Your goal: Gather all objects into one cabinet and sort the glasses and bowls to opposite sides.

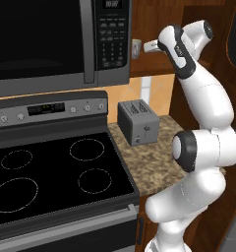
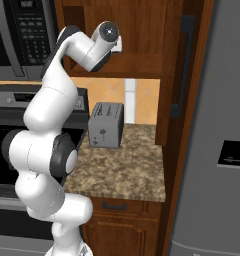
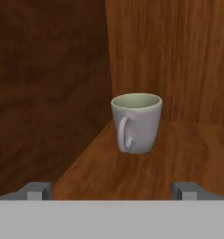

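The white robot arm is reaching up into the dark reddish-brown wooden wall cabinet (image 2: 142,30), and the step in hand seems to be the approach to the pale greyish-white cup (image 3: 136,122), which is standing upright on the wooden cabinet floor, at about 12 o'clock from the two-finger gripper (image 3: 112,190) and well apart from it. The jaws are standing wide open and holding nothing, so the next move is probably calling for going forward until the fingertips are on both sides of the cup, then closing. The hand view is showing the cup, its small handle turned toward the camera, while the base views are showing the grey metal toaster (image 1: 138,122) on the speckled stone counter (image 2: 127,165) below.
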Tool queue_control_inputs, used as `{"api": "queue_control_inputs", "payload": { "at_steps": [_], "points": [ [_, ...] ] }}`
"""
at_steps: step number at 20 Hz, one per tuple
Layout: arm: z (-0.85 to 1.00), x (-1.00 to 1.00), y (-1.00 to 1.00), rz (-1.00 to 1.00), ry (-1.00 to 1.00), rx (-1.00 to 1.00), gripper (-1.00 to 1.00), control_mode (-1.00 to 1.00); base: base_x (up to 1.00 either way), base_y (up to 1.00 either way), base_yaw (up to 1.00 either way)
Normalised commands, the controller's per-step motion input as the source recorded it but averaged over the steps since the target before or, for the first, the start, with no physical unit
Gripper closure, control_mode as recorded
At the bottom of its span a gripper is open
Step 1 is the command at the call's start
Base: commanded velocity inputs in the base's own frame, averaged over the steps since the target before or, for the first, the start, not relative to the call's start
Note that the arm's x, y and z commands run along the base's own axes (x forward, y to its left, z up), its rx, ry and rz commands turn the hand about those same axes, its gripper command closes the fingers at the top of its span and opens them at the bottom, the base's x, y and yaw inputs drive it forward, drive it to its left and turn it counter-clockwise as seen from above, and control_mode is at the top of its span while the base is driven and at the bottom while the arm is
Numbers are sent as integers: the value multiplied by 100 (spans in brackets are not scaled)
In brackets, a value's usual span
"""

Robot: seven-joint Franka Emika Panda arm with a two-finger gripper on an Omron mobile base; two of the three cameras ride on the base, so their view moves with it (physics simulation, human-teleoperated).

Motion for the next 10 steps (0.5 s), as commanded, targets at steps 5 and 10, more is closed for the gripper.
{"api": "queue_control_inputs", "payload": {
  "at_steps": [5,10],
  "points": [
    [-5,13,0,0,-2,0,-100,-100,0,0,0],
    [-1,6,3,0,0,-1,-100,-100,0,0,0]
  ]
}}
